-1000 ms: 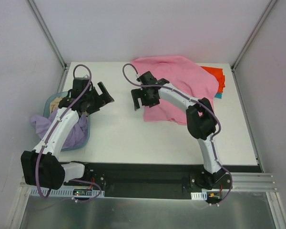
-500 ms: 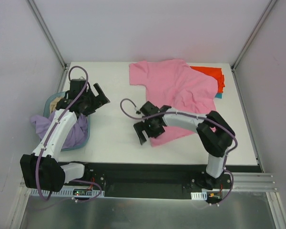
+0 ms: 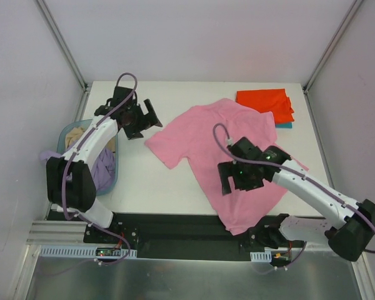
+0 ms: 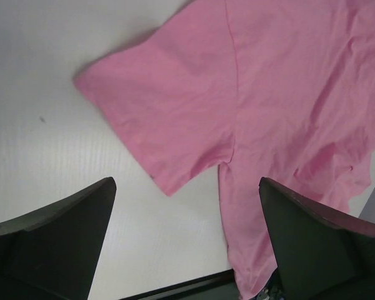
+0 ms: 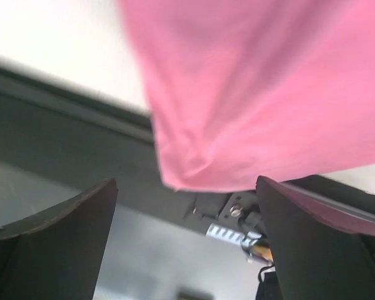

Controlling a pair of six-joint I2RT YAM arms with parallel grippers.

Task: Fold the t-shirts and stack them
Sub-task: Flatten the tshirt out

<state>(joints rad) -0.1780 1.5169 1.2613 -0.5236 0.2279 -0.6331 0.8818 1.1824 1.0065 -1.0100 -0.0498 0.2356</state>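
Note:
A bright pink t-shirt [image 3: 225,140] lies spread across the middle of the table, its hem hanging over the near edge. My left gripper [image 3: 149,120] hovers open just left of its sleeve [image 4: 169,106], nothing between the fingers [image 4: 56,244]. My right gripper [image 3: 228,181] hovers open over the shirt's lower part, and the right wrist view shows the pink hem [image 5: 256,94] beyond its empty jaws. A folded orange-red t-shirt [image 3: 265,101] rests at the back right on a teal one [image 3: 285,125]. A pale lavender t-shirt [image 3: 103,172] droops from the basket.
The round light-blue basket [image 3: 67,130] sits at the table's left edge with some beige cloth [image 3: 81,132] inside. White table [image 3: 144,181] shows between basket and pink shirt. A black rail [image 3: 175,228] runs along the near edge. Enclosure walls stand close on three sides.
The pink shirt has come from the back toward the near edge and now lies spread out. My right arm swung to the near right; my left gripper moved from the basket toward the sleeve.

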